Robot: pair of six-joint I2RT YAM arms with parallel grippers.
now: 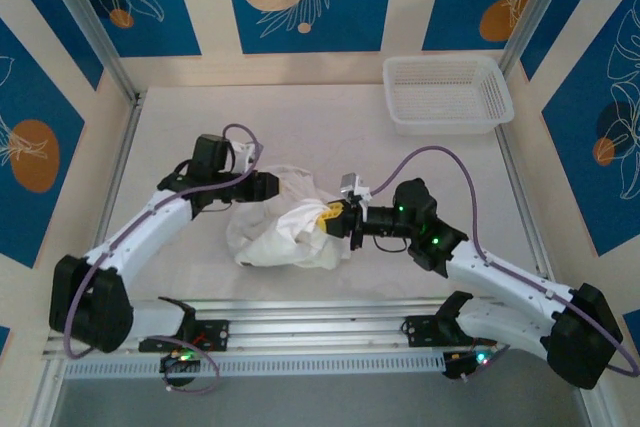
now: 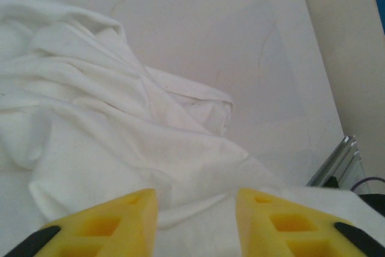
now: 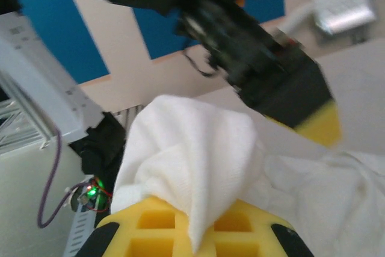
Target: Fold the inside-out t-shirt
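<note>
The inside-out t-shirt (image 1: 285, 225) lies in a crumpled white heap on the table, between the two arms. My right gripper (image 1: 331, 218) comes in from the right and is shut on a bunched fold of the t-shirt (image 3: 192, 167), which rises out from between its yellow fingers (image 3: 153, 224). At the heap's upper left edge, my left gripper (image 1: 277, 187) is open. Its yellow fingertips (image 2: 114, 224) stand apart just above wrinkled cloth (image 2: 108, 124), with nothing pinched between them. The left gripper's dark body and one yellow finger (image 3: 319, 126) hang close beside the held fold.
A white mesh basket (image 1: 447, 93) stands at the table's far right corner. The pale table top (image 1: 200, 117) is walled by aluminium posts and blue patterned panels. A metal rail (image 1: 320, 312) runs along the near edge by the arm bases.
</note>
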